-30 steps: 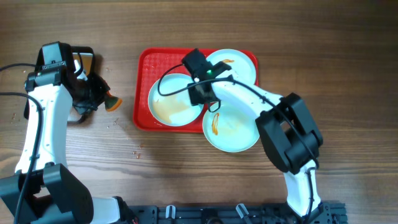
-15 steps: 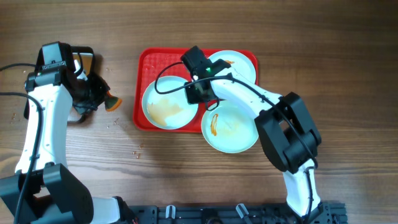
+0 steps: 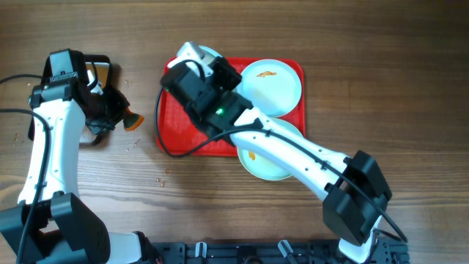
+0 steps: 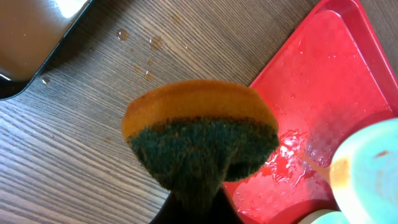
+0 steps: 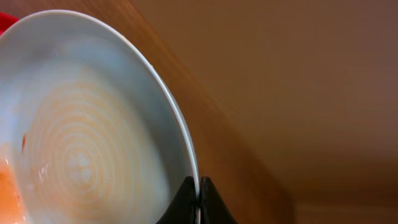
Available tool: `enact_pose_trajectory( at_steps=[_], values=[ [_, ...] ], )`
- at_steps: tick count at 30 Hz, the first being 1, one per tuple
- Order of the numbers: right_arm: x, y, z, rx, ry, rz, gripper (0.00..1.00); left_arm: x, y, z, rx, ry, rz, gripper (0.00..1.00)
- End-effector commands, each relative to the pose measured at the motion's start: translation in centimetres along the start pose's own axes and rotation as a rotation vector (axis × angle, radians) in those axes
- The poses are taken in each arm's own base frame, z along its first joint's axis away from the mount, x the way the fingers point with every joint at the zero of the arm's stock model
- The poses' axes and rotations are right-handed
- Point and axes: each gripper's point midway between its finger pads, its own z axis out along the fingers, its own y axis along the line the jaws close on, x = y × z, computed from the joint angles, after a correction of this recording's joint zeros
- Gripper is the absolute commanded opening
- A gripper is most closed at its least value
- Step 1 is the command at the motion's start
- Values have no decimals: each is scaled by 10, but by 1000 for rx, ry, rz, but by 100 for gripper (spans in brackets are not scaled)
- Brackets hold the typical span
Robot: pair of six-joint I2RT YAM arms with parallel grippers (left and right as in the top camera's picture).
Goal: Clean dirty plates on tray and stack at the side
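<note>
Since the earlier frames the right arm has swung across to the tray's (image 3: 185, 133) far left corner and raised the plate that lay flat on the tray's left half, leaving that half bare, wet and streaked. The right gripper (image 5: 199, 188) is pinched fully closed on the rim of this lifted plate (image 5: 93, 143). The right wrist view shows the thin white edge caught between the two dark fingertips, with faint orange-brown rings of sauce across the plate's face. From overhead only a white sliver of it shows past the wrist, standing tilted above the tray's far left corner. A second plate (image 3: 272, 86) rests flat in the tray's far right corner with a small orange smear near its middle. A third plate (image 3: 264, 163) sits at the tray's near edge, hanging over it onto the tabletop, partly hidden under the right arm and marked with an orange streak. The left arm has not shifted. The left gripper (image 3: 121, 117) is clamped shut on a sponge (image 4: 199, 137), orange on one side and dark green on the other, held over the bare wood between the tray's left edge and a black tray (image 3: 99, 70) of brownish water toward the tabletop's left edge. Water drops (image 4: 149, 43) dot the wood just beside the black tray.
</note>
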Motion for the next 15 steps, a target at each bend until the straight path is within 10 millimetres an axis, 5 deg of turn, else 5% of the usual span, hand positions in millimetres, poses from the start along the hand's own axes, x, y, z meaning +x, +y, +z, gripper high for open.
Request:
enact_pose_trajectory(
  at_steps=[1,8,11,15],
  values=[
    [-19,-22,-25,100,-36,-190,4,2,-4,0,20,7,19,4],
    [-20,0,-37,28,-63,-108,4,2,-4,0,20,7,19,4],
    [-2,50,-26,-323,-17,117,4,2,-4,0,20,8,19,4],
    [21,72,-4,-722,171,555,4,4,-6,0,31,14,19,4]
  ],
)
